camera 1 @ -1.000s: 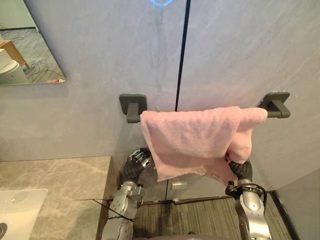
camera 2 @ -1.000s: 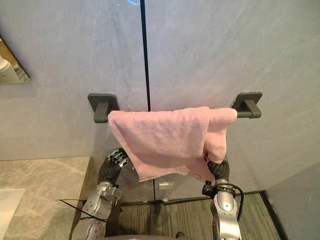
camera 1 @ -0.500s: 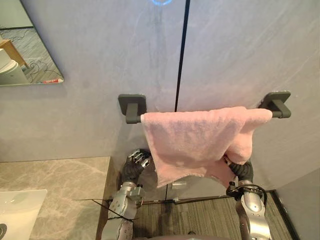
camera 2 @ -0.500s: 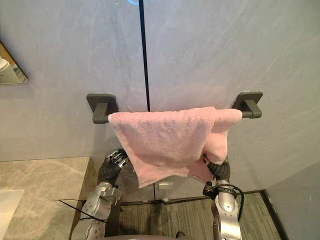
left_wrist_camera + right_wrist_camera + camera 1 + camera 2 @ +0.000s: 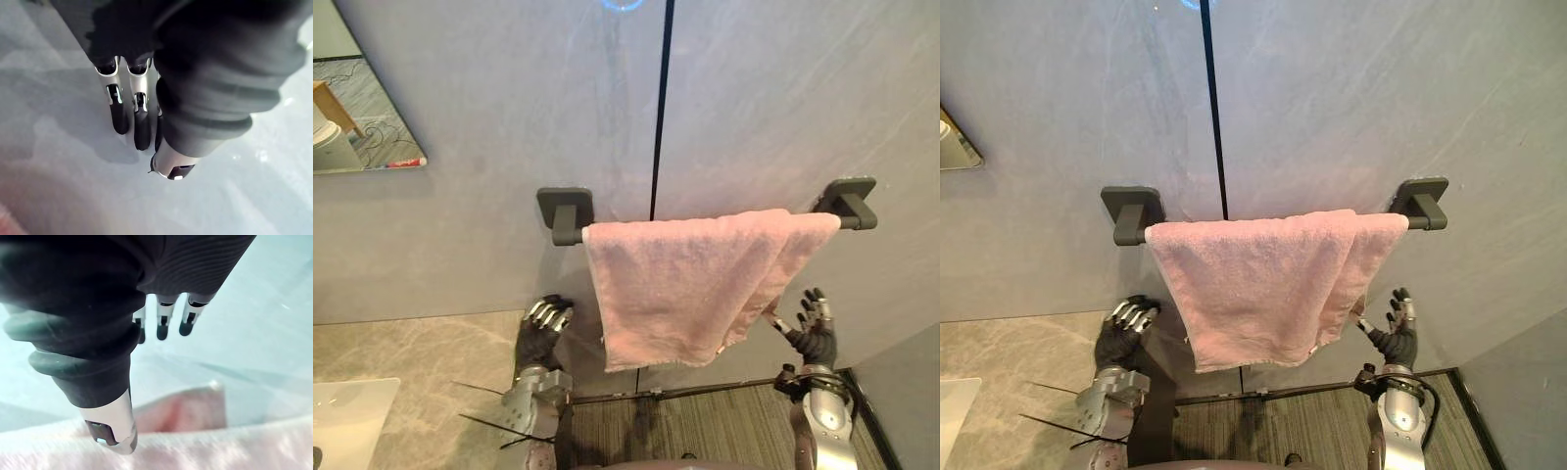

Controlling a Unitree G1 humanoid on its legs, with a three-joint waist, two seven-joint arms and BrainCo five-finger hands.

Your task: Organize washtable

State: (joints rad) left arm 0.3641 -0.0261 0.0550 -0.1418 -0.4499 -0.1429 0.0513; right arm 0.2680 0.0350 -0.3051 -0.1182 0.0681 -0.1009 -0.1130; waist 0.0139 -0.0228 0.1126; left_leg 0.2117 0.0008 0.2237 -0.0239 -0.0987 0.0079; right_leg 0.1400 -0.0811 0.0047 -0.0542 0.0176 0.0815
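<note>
Since the grey wall offers the one hanging place beside the stone counter, the pink towel is draped over the dark rail fixed there, well off the counter top, which looks like the tidy spot meant for it. It covers nearly the whole bar between the two brackets, yet it hangs unevenly: the front layer drops lowest towards the robot's left and its bottom edge slants up to the right, where a narrower back fold shows behind it, so I judge a little straightening may be wanted. Both hands sit below the rail, probably so the cloth can hang freely. The right hand is just beside the towel's lower right corner, fingers spread and straight, empty; whether its thumb brushes the cloth I cannot tell. The left hand is near the counter's edge, fingers loose, gripping nothing
</note>
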